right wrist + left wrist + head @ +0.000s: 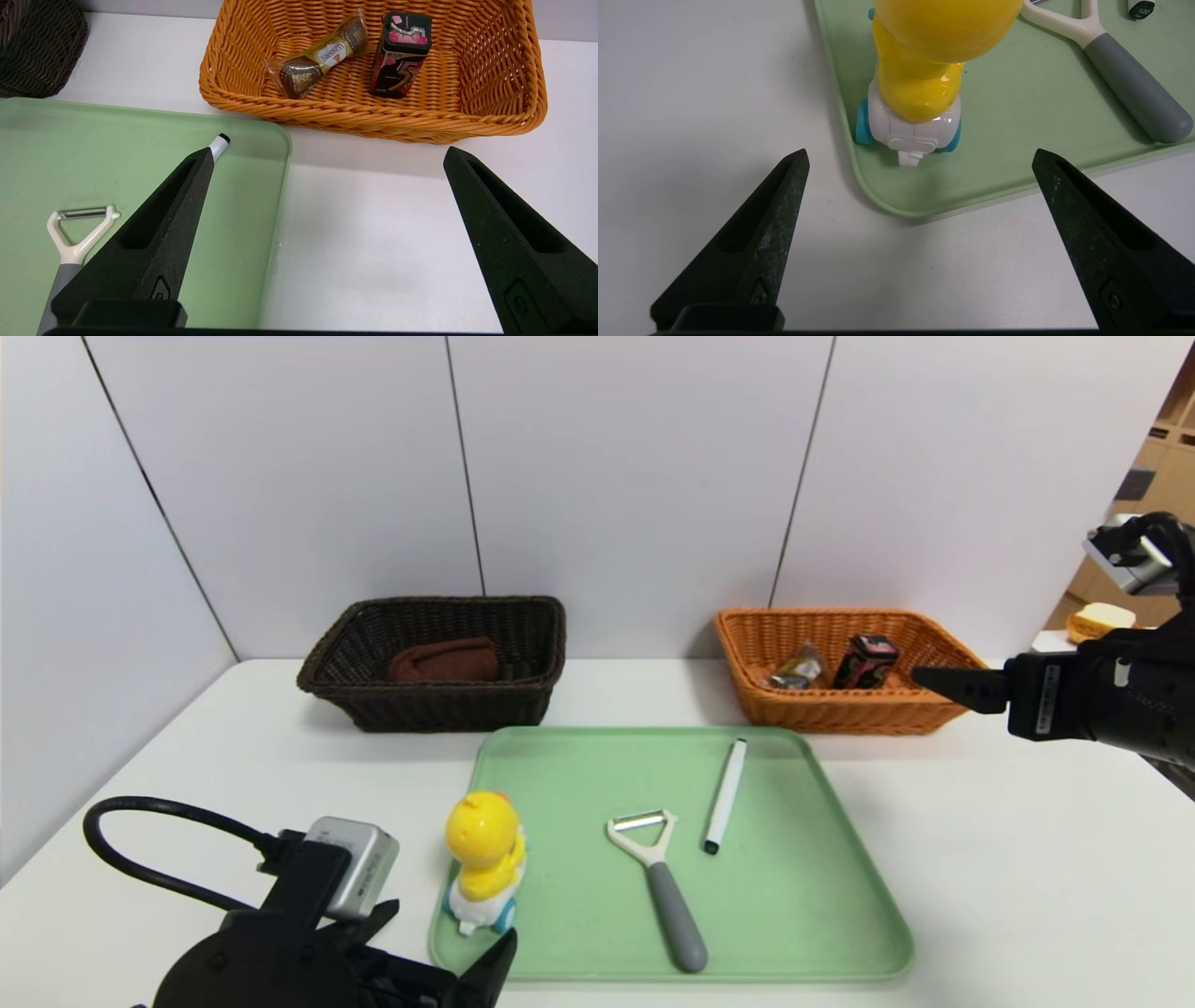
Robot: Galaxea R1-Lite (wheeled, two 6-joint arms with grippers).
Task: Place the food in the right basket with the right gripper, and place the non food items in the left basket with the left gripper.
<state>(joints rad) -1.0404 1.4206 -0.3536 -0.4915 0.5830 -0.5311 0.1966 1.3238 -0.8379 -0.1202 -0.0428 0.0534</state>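
Note:
On the green tray (pixel 794 896) stand a yellow duck toy on a white wheeled base (pixel 484 859), a grey-handled peeler (pixel 658 882) and a white marker pen (pixel 725 794). The dark brown left basket (pixel 439 705) holds a brown item (pixel 444 661). The orange right basket (pixel 845 709) holds a wrapped chocolate (pixel 315 60) and a dark gum tin (pixel 400 53). My left gripper (pixel 920 161) is open just before the tray's near left corner, the duck (pixel 924 70) a little beyond its tips. My right gripper (pixel 327 154) is open over the table right of the tray, short of the orange basket (pixel 373 116).
White wall panels close off the back of the white table (pixel 1027 877). A black cable (pixel 149 840) loops at the near left by my left arm. A piece of bread (pixel 1102 619) lies off the table at the far right.

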